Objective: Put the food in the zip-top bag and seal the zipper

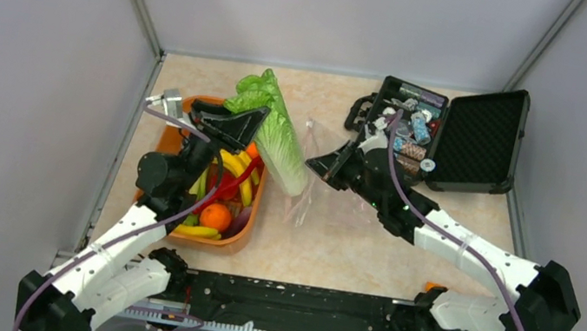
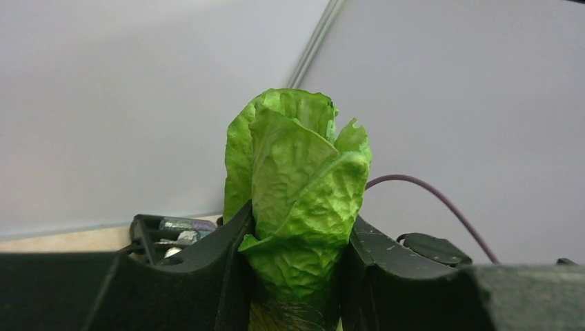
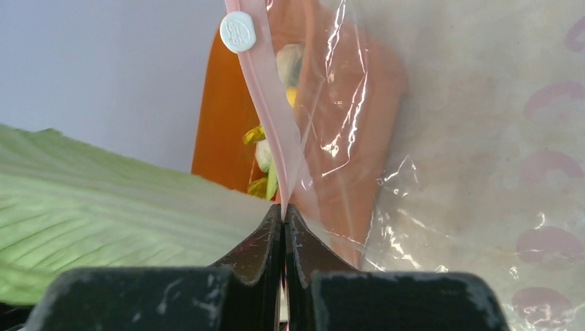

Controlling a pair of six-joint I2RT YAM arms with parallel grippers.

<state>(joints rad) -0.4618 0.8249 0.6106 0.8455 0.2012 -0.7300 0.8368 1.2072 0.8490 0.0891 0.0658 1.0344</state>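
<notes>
Two grippers are at work, one over the orange tub [image 1: 163, 144] and one to its right. The tub sits close to the left wall panel and holds bananas [image 1: 201, 232], an orange [image 1: 216, 216] and a red chilli [image 1: 240, 179].

Over the tub's far right corner, the left gripper [image 1: 236, 127] is about half open, its fingers clamped on either side of a lettuce [image 1: 276, 132]. In the left wrist view the leafy green top sticks out past the fingers. The lettuce slants from beyond the tub's far rim to a pale stalk end just right of the tub.

Right of that stalk end, the right gripper [image 1: 321, 166] is fully closed, pinching the pink zipper [image 3: 272, 131] of the clear bag [image 1: 327, 210]. The white slider tab [image 3: 238, 32] sits further along the strip. The lettuce passes close beside these jaws (whether leaf and bag touch I cannot tell).

The bag hangs crinkled from the right gripper, right of the tub, with bare tabletop on its near side. Well to the right and further back, an open black case [image 1: 480, 141] stands close to the right wall panel.
</notes>
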